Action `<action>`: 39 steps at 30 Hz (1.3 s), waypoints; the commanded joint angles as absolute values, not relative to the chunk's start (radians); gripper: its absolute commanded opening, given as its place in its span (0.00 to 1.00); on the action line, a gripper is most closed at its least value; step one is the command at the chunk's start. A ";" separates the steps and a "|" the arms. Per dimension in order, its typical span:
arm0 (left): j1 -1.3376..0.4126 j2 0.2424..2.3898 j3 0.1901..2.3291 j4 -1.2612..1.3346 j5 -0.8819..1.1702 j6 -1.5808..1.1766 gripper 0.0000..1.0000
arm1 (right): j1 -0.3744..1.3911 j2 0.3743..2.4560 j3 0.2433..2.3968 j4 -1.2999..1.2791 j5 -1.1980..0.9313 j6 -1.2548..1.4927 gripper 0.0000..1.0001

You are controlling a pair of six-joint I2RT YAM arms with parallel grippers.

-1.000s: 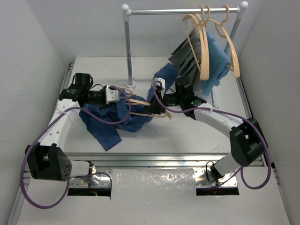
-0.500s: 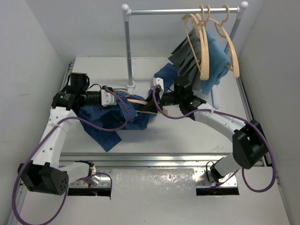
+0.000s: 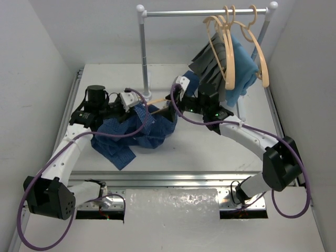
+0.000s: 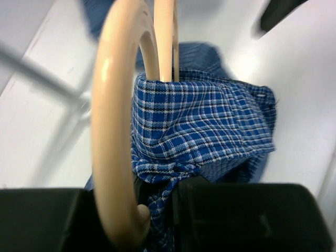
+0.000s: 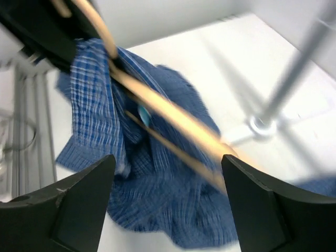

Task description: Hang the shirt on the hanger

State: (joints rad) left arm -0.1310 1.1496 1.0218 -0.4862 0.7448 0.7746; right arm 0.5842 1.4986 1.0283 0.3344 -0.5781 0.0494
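The right arm has moved back; left gripper point(image 3: 130, 101) pinches the hanger point(image 3: 157, 111) hook and cloth, shirt point(image 3: 131, 134) half-threaded, heaped on the table point(image 3: 210, 149); right gripper point(image 3: 176, 100) gapes open. Next, probably: feed the hanger's arm into a shoulder

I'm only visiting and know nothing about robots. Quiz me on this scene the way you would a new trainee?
1. True or false: the right tool is shut tight on the shirt.
2. The left tool pinches shirt cloth together with which part of the hanger? A) its hook B) a shoulder tip C) no part of it
3. Which two garments hang on the rail?
Key: 1 false, it is open. 2 A. 3 the grey pleated garment and the light blue garment.
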 commanded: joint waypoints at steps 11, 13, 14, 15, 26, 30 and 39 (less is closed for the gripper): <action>-0.120 1.089 1.023 -0.339 0.468 0.568 0.00 | 0.560 1.425 0.914 0.413 -0.270 0.463 0.63; -0.120 1.086 1.026 -0.342 0.477 0.551 0.00 | 0.581 1.515 0.965 0.403 -0.295 0.517 0.63; -0.120 1.080 1.025 -0.341 0.477 0.545 0.00 | 0.586 1.541 0.976 0.408 -0.296 0.541 0.63; -0.120 1.077 1.025 -0.339 0.479 0.537 0.00 | 0.587 1.566 0.980 0.444 -0.298 0.599 0.63; -0.120 1.071 1.040 -0.344 0.476 0.515 0.00 | 0.655 1.805 1.045 0.504 -0.322 0.701 0.63; -0.118 1.072 1.042 -0.325 0.442 0.491 0.00 | 0.657 1.850 1.049 0.543 -0.368 0.747 0.19; 0.034 1.031 1.106 -0.539 0.691 0.642 0.00 | 0.520 1.761 0.954 0.431 -0.258 0.781 0.00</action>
